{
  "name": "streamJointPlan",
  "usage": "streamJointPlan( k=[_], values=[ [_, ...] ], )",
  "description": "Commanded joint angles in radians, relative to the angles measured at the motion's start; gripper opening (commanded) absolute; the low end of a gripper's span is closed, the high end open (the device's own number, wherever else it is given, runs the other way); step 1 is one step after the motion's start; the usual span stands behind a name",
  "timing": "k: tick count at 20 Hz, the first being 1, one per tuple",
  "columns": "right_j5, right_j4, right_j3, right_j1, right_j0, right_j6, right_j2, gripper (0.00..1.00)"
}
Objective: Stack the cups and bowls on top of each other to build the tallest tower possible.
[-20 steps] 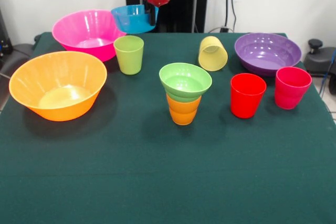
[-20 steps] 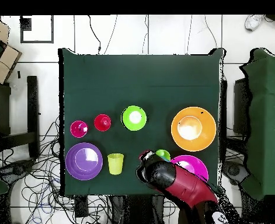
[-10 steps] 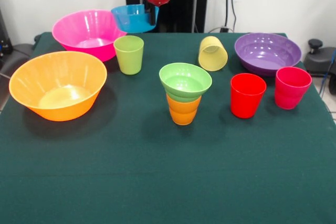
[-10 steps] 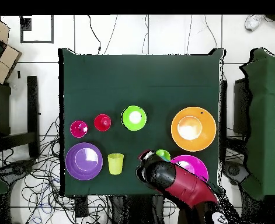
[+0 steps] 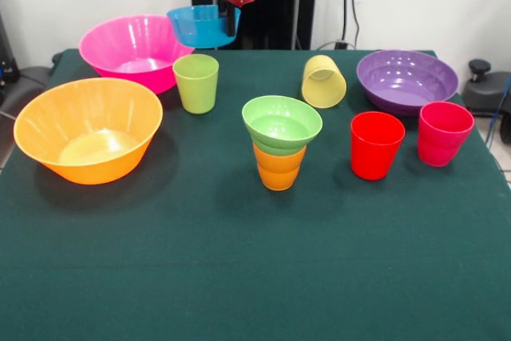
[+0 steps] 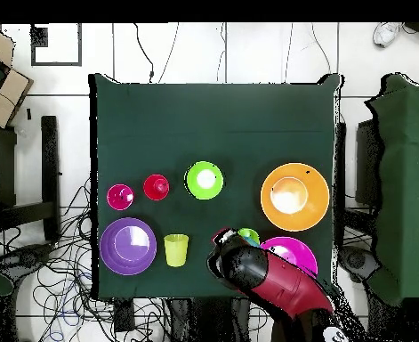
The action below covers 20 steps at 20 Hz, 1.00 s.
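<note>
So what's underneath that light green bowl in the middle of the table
The light green bowl sits on an upright orange ribbed cup; the bowl's base covers the cup's rim and inside. From overhead, the bowl hides the cup completely.

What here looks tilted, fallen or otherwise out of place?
The pale yellow cup lies tipped, its mouth facing the front camera, while the other cups stand upright. The small blue bowl hangs tilted in the end effector, off the table.
</note>
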Motion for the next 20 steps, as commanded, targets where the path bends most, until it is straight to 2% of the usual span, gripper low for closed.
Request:
streamJointPlan(
  k=[1, 4, 8, 9, 10, 11, 16, 17, 20],
  values=[
    [0.047, -0.038, 0.023, -0.007, 0.007, 0.051, 0.046, 0.00],
    [0.054, -0.042, 0.006, -0.002, 0.005, 0.045, 0.040, 0.00],
    [0.063, -0.033, 0.006, -0.011, 0.038, 0.064, 0.038, 0.00],
    [0.067, -0.040, -0.033, 0.021, 0.007, 0.042, 0.037, 0.00],
    [0.064, -0.039, -0.039, 0.027, 0.005, 0.041, 0.038, 0.00],
    [0.075, -0.029, -0.033, 0.008, 0.034, 0.059, 0.039, 0.00],
    [0.069, -0.025, -0.029, 0.016, 0.037, 0.062, 0.045, 0.00],
    [0.075, -0.026, -0.020, -0.002, 0.031, 0.058, 0.043, 0.00],
    [0.034, -0.027, 0.043, -0.028, 0.046, 0.078, 0.045, 0.00]
  ],
)
